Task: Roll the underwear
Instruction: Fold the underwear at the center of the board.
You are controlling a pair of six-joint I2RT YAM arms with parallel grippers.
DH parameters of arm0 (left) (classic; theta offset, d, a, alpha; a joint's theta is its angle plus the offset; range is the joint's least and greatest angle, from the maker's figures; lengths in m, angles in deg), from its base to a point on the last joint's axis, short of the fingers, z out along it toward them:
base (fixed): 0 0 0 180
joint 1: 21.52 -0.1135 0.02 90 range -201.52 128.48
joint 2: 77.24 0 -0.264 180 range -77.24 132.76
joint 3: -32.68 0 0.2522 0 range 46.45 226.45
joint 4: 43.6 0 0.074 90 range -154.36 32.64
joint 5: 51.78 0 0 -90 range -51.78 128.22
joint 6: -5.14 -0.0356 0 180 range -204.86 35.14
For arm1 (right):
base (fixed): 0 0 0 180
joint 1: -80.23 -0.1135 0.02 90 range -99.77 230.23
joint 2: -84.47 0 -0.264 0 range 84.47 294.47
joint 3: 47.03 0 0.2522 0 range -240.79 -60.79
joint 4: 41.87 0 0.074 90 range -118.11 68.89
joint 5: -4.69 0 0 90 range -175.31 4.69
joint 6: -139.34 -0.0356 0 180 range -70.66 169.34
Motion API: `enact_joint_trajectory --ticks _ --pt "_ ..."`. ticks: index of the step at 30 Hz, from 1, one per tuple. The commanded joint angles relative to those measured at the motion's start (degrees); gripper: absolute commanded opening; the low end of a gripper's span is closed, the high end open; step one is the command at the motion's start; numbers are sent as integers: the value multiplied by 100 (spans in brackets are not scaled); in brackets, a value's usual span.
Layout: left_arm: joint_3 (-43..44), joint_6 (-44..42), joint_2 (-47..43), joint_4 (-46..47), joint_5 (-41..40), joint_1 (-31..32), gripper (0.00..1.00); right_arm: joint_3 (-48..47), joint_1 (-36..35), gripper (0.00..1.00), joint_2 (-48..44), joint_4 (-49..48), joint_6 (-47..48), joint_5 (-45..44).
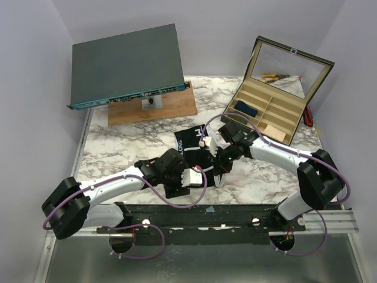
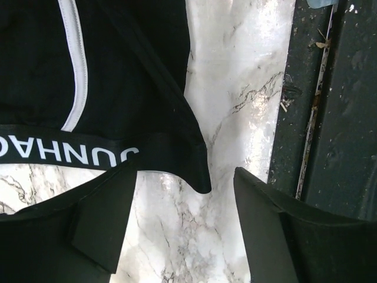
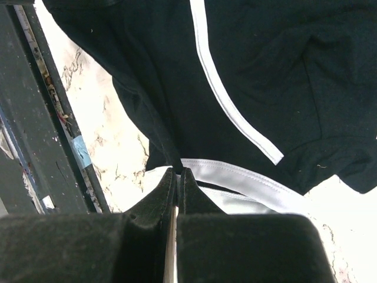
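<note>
Marble tabletop (image 1: 118, 153) | underwear (image 1: 189, 147) flat at centre, unrolled | right hand (image 3: 179, 174) pinched shut on hem | left hand (image 2: 185, 177) wide, straddling waistband corner | step: gripping edge | next: likely close left, roll evenly

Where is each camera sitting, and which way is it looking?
Top camera: above and behind the arms, looking down on the marble table; left arm and right arm show, reaching the underwear.
Left wrist camera: on the left arm, looking down past the open left hand at the waistband.
Right wrist camera: on the right arm, looking down past the right hand, shut on the underwear's edge.
Shared: all see underwear on marble.
</note>
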Motion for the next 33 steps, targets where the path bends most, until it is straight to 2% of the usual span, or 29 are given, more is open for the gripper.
enact_joint_trajectory --ticks 1,4,7,8,11,12,17,23,27,33 --pt "176 13 127 223 146 36 69 -179 46 1 84 89 -42 160" --pt "241 15 205 226 147 35 61 -177 51 1 76 98 -38 156" --pt "293 16 273 195 251 35 47 -161 56 1 68 116 -38 155" --pt "324 14 308 155 290 36 38 -151 52 1 52 120 -31 171" --pt "382 6 403 27 371 44 3 -101 53 1 28 257 105 257" --pt "387 -9 408 -2 375 48 0 -77 52 1 0 316 151 292" --pt "536 -123 389 -438 488 131 0 1 52 1 -220 684 336 694" --pt "805 -157 208 -1009 490 608 0 -364 52 1 -204 2036 924 1143" --pt "917 -184 124 -1154 311 1100 0 -406 50 1 -423 2444 1091 1121" --pt "1120 -61 65 -1162 386 1179 0 -790 52 1 -764 2500 917 616"
